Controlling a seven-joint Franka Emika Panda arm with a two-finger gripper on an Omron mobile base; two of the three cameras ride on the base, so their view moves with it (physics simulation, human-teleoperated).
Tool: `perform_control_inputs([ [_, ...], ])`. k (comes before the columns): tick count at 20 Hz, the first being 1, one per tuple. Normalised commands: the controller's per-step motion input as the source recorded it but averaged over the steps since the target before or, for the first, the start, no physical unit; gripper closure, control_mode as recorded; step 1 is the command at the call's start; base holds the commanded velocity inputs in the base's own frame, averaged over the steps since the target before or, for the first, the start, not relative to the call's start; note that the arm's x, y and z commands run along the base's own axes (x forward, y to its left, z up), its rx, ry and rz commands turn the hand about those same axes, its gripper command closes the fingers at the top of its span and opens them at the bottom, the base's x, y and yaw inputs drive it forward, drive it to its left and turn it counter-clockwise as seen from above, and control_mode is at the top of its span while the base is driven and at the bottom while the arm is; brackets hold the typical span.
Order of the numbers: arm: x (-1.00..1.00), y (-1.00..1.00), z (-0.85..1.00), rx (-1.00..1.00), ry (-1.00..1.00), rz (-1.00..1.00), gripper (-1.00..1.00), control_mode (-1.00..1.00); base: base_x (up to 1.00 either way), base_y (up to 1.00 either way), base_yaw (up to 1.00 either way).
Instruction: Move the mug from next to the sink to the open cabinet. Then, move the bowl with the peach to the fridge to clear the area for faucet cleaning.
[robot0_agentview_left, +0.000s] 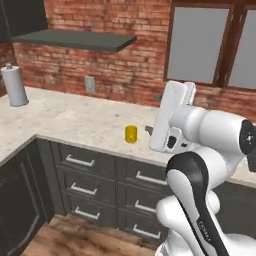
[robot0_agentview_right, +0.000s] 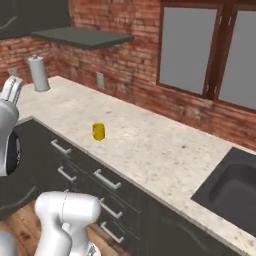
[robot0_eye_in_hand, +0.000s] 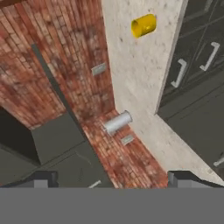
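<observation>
Fingers (robot0_eye_in_hand: 39, 178) spread wide and empty, well apart from small, light, rigid, likely slick mug (robot0_eye_in_hand: 144, 25); best pinched across its body.

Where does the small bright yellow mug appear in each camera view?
Left base view: small bright yellow mug centre, near the counter's front edge.
Right base view: left of centre.
Hand view: top, rolled sideways.
Shared landmark: grey steel paper-towel roll.
</observation>
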Motion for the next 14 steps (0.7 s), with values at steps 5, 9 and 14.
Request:
perform_control_inputs([
  [5,0.0,0.0,0.0,0.0,0.0,0.0,-1.0,1.0,0.43,0.69,-0.8],
  [9,0.0,0.0,0.0,0.0,0.0,0.0,-1.0,1.0,0.04,0.14,-0.53],
  [14,0.0,0.0,0.0,0.0,0.0,0.0,-1.0,1.0,-0.08,0.0,-0.21],
])
